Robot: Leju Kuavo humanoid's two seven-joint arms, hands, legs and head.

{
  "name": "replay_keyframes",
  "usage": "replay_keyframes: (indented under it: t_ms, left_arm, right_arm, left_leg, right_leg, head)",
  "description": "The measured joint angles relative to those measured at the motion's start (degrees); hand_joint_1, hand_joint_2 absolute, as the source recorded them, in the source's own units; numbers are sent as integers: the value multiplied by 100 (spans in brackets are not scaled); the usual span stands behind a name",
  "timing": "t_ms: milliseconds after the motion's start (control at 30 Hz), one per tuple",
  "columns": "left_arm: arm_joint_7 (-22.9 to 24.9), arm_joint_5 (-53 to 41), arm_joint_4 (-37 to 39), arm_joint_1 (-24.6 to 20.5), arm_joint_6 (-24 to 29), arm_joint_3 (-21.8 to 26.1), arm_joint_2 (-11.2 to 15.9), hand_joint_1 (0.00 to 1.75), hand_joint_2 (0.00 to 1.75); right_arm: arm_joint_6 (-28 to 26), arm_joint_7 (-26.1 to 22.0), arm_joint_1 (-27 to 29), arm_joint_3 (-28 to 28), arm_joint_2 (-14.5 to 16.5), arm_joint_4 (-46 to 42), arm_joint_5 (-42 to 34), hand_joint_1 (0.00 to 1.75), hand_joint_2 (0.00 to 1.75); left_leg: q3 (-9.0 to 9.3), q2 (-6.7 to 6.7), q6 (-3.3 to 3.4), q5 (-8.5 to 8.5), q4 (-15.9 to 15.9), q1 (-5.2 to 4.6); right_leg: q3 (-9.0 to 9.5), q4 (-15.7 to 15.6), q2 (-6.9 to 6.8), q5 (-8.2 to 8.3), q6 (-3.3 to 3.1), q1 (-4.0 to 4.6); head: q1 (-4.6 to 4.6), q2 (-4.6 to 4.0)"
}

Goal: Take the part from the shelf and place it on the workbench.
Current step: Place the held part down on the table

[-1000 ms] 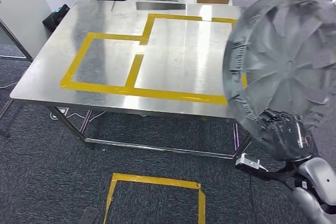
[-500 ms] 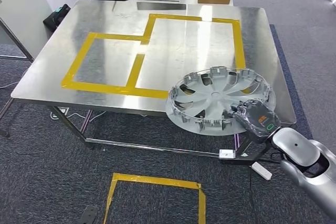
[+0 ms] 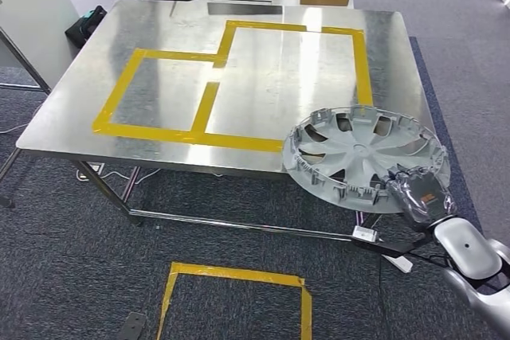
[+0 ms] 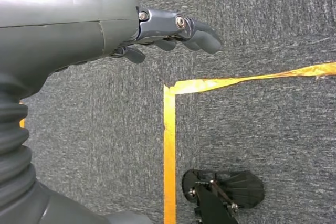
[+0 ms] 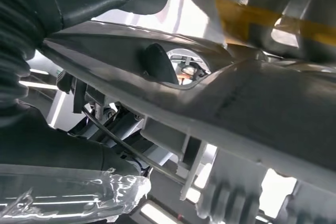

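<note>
meanwhile the right hand (image 3: 421,193) gripped the rim of the silver wheel cover (image 3: 361,153), which lay nearly flat over the near right corner of the steel workbench (image 3: 264,77). the left hand (image 4: 174,30) hung over the carpet, fingers loosely extended, holding nothing.

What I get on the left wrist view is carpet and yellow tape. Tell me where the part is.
Observer: The round silver plastic wheel cover is over the near right corner of the shiny steel workbench, partly past its near edge.
Operator: Report what holds it.
Observer: The right hand grips its near rim.
Operator: Give me its attitude.
Observer: Nearly flat, clip side up, overlapping the corner of the larger yellow tape rectangle. I cannot tell whether it touches the steel.
</note>
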Motion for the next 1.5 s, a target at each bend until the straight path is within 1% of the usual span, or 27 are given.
replay_keyframes:
  t_ms: [233, 567, 600, 667, 733, 767, 800, 833, 900, 933, 967, 1000, 1033, 1067, 1100, 1133, 1167, 1200, 1233, 1267, 1300, 1333, 1367, 1400, 1433, 1467, 1500]
  left_arm:
    - [-286, -177, 0, -7, -192, -2, 8, 0, 175]
    - [-418, -56, 0, -21, -536, -1, 60, 0, 175]
    - [-404, -45, 0, -24, -561, -1, 71, 0, 175]
    - [-394, -35, 0, -34, -591, 0, 94, 0, 175]
    - [-410, -39, -1, -45, -598, 0, 102, 0, 175]
    - [-421, -47, -2, -49, -596, 0, 99, 0, 175]
    - [-430, -55, -3, -53, -593, 0, 95, 0, 175]
    - [-435, -59, -4, -58, -590, 0, 92, 0, 175]
    - [-437, -61, -4, -63, -586, 1, 96, 0, 175]
    - [-437, -61, -4, -59, -586, 2, 97, 0, 175]
    - [-437, -61, -4, -53, -586, 3, 98, 0, 175]
    - [-437, -61, -4, -47, -587, 4, 94, 0, 175]
    - [-437, -61, -4, -43, -588, 4, 88, 0, 175]
    - [-437, -61, -4, -39, -588, 4, 90, 0, 175]
    - [-438, -63, -3, -39, -584, 4, 107, 0, 175]
    - [-445, -69, -3, -43, -576, 4, 122, 0, 175]
    - [-458, -80, -3, -48, -564, 4, 134, 0, 175]
    - [-477, -92, -4, -57, -553, 4, 141, 0, 175]
    - [-497, -103, -5, -72, -544, 4, 132, 0, 175]
    - [-515, -112, -7, -90, -538, 4, 125, 0, 175]
    - [-527, -117, -8, -111, -534, 4, 119, 0, 175]
    - [-532, -121, -8, -130, -530, 4, 114, 0, 175]
    - [-535, -125, -9, -136, -528, 4, 110, 0, 175]
    - [-533, -128, -9, -130, -527, 4, 107, 0, 175]
    - [-530, -130, -9, -114, -527, 4, 104, 0, 175]
    - [-524, -134, -9, -94, -529, 4, 103, 0, 175]
    - [-516, -138, -9, -76, -532, 4, 102, 0, 175]
  right_arm:
    - [-144, 121, 445, -428, 236, 27, 326, 175, 175]
    - [-408, -333, 546, -550, 555, 44, 406, 175, 175]
    - [-420, -346, 542, -550, 599, 48, 409, 175, 175]
    - [-438, -378, 531, -549, 676, 57, 409, 175, 175]
    - [-453, -433, 510, -549, 733, 74, 388, 175, 175]
    - [-466, -471, 491, -548, 752, 83, 371, 175, 175]
    - [-481, -507, 467, -548, 767, 90, 355, 175, 175]
    - [-492, -534, 445, -548, 778, 94, 342, 175, 175]
    - [-504, -565, 437, -547, 793, 108, 329, 175, 175]
    - [-504, -576, 450, -546, 800, 119, 326, 175, 175]
    - [-504, -586, 465, -544, 806, 130, 324, 175, 175]
    - [-504, -589, 474, -543, 811, 139, 323, 175, 175]
    - [-504, -591, 477, -542, 814, 146, 321, 175, 175]
    - [-504, -595, 476, -539, 819, 154, 318, 175, 175]
    - [-504, -606, 465, -532, 833, 170, 311, 175, 175]
    - [-507, -621, 458, -524, 851, 186, 296, 175, 175]
    - [-513, -644, 455, -516, 870, 202, 280, 175, 175]
    - [-522, -665, 450, -509, 888, 213, 260, 175, 175]
    - [-540, -683, 454, -507, 897, 213, 238, 175, 175]
    - [-565, -698, 458, -507, 903, 208, 221, 175, 175]
    - [-591, -707, 459, -507, 909, 204, 205, 175, 175]
    - [-617, -713, 465, -504, 915, 199, 194, 175, 175]
    - [-633, -718, 478, -498, 919, 196, 189, 175, 175]
    - [-641, -723, 496, -489, 922, 196, 186, 175, 175]
    - [-643, -725, 522, -480, 926, 196, 183, 175, 175]
    - [-644, -726, 550, -474, 927, 197, 180, 175, 175]
    - [-644, -727, 575, -470, 930, 198, 177, 175, 175]
  left_leg:
    - [-1, -2, 0, 1, 0, -1]
    - [-1, -2, -1, 1, 0, 0]
    - [-3, -2, 25, -12, 6, -7]
    - [-3, -2, 103, -39, -22, -19]
    - [63, -6, 171, -80, -127, -5]
    - [123, -11, 192, -96, -185, 13]
    - [183, -12, 203, -116, -213, 29]
    - [235, -12, 213, -124, -226, 44]
    - [290, -7, 201, -168, -221, 55]
    - [319, -6, 182, -197, -217, 67]
    - [356, -7, 155, -234, -212, 87]
    - [403, -9, 118, -277, -203, 117]
    - [457, -11, 73, -330, -184, 156]
    - [502, -12, 11, -397, -152, 184]
    - [539, -12, -49, -470, -108, 213]
    - [557, -15, -102, -543, -79, 221]
    - [575, -13, -144, -604, -59, 220]
    - [596, -13, -169, -636, -51, 223]
    - [592, -10, -193, -626, -24, 221]
    - [537, 19, -218, -547, 112, 228]
    - [390, 60, -244, -429, 367, 230]
    - [154, 104, -265, -339, 721, 231]
    - [-130, 148, -274, -329, 1105, 227]
    - [-412, 168, -277, -443, 1412, 220]
    - [-650, 173, -264, -652, 1588, 208]
    - [-825, 175, -240, -884, 1623, 190]
    - [-934, 176, -203, -1055, 1517, 165]
  right_leg:
    - [1, 0, -1, 0, 0, 1]
    - [1, 0, -1, 0, 0, 0]
    - [4, -13, 0, 2, 13, -7]
    - [18, -28, -1, 40, 59, -21]
    - [19, 4, -2, 107, 126, -23]
    - [-1, 70, -4, 102, 144, -16]
    - [-58, 176, -2, 29, 151, -15]
    - [-177, 384, -1, -100, 149, -16]
    - [-559, 1062, -1, -387, 168, -32]
    - [-752, 1341, -2, -456, 197, -50]
    - [-871, 1455, -4, -437, 236, -74]
    - [-875, 1344, -6, -320, 290, -105]
    - [-773, 1039, -9, -130, 360, -144]
    - [-627, 666, -11, 77, 455, -187]
    - [-500, 348, -6, 168, 492, -210]
    - [-402, 155, 5, 204, 462, -218]
    - [-361, 92, 20, 178, 392, -216]
    - [-345, 107, 32, 98, 270, -200]
    - [-310, 136, 44, 79, 180, -198]
    - [-266, 140, 48, 43, 120, -196]
    - [-197, 131, 46, -11, 71, -188]
    - [-103, 105, 44, -69, 30, -181]
    - [6, 60, 36, -136, 1, -171]
    - [127, 8, 28, -204, -15, -165]
    - [270, -51, 25, -278, -24, -161]
    - [432, -117, 26, -355, -26, -160]
    - [618, -191, 30, -436, -24, -160]
  head:
    - [1, 0]
    - [1, 0]
    - [1, 0]
    - [-3, 0]
    - [-3, 0]
    - [7, 0]
    - [24, 0]
    - [39, 0]
    - [67, 0]
    - [68, 0]
    - [68, 0]
    - [67, 0]
    - [68, 0]
    - [75, 0]
    - [103, 0]
    - [120, 0]
    - [134, 0]
    - [139, 0]
    - [119, 0]
    - [108, 0]
    - [94, 0]
    - [82, 0]
    - [72, 0]
    - [65, 0]
    - [62, 0]
    - [59, 0]
    - [57, 0]
